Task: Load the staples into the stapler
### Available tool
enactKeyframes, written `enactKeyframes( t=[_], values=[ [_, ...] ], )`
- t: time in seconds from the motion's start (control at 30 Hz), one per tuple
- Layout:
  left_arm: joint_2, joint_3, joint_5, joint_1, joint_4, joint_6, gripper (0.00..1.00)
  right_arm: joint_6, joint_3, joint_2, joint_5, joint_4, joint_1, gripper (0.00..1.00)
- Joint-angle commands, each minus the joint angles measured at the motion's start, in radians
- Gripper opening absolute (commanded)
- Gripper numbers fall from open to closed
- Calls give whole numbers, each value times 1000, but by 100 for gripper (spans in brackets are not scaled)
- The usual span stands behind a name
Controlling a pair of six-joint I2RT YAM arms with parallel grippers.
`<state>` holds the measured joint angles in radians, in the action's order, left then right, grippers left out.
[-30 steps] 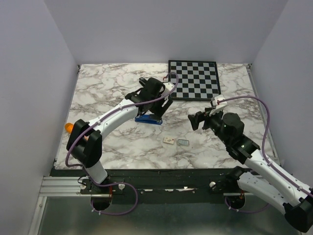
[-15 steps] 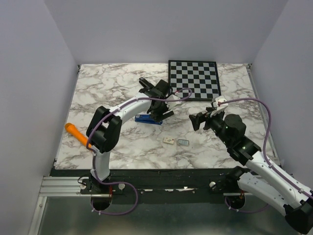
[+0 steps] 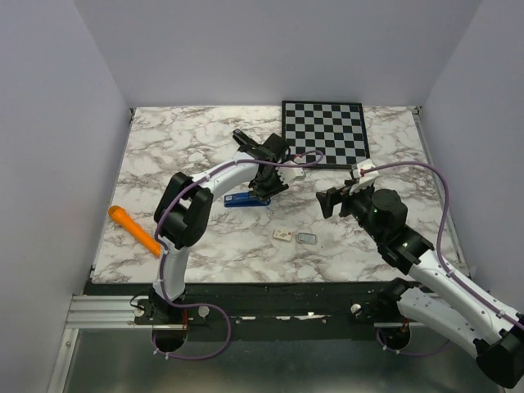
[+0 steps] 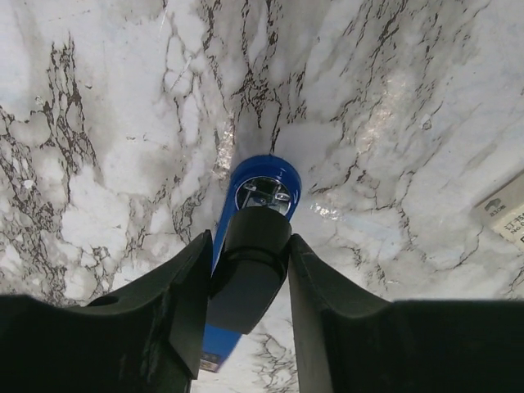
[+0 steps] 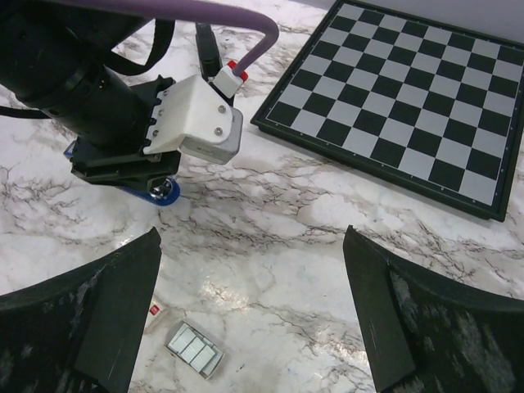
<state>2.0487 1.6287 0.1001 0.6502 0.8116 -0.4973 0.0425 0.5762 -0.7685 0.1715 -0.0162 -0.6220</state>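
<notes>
Marble-patterned white and grey tabletop took up basically the whole scene; a black-and-white checkered chessboard lay flat at the far edge, right of middle; the left gripper reached out to mid-table, its fingers closing around the black top of the blue stapler, one on each side; the right gripper hovered off to the right with its fingers spread wide, holding nothing; an orange plastic cylinder lay near the left edge; the small silvery-grey block of staples sat on the marble nearer the front, well apart from the stapler, just beside a tiny white box on its left.
</notes>
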Motion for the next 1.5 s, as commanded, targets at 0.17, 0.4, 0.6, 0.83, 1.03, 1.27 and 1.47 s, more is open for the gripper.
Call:
enactKeyframes(
  t=[0.17, 0.4, 0.6, 0.83, 1.03, 1.27, 1.47],
  values=[
    [-71, -26, 121, -49, 18, 14, 22, 29, 33, -54, -32, -5, -4, 100],
    [-191, -108, 226, -86, -29, 71, 0, 158, 106, -161, -55, 40, -4, 100],
    [-317, -180, 312, -110, -138, 208, 0, 246, 192, -267, -104, 78, -2, 100],
    [-517, -344, 442, -109, -496, 536, 0, 356, 258, -359, -239, 85, -2, 94],
    [-680, -523, 435, -92, -816, 743, 0, 418, 275, -397, -309, 84, -2, 90],
    [-723, -560, 432, -63, -894, 821, 0, 457, 272, -414, -352, 58, -2, 80],
    [-726, -553, 431, -26, -891, 818, 0, 479, 280, -417, -328, 45, -1, 63]
  ],
)
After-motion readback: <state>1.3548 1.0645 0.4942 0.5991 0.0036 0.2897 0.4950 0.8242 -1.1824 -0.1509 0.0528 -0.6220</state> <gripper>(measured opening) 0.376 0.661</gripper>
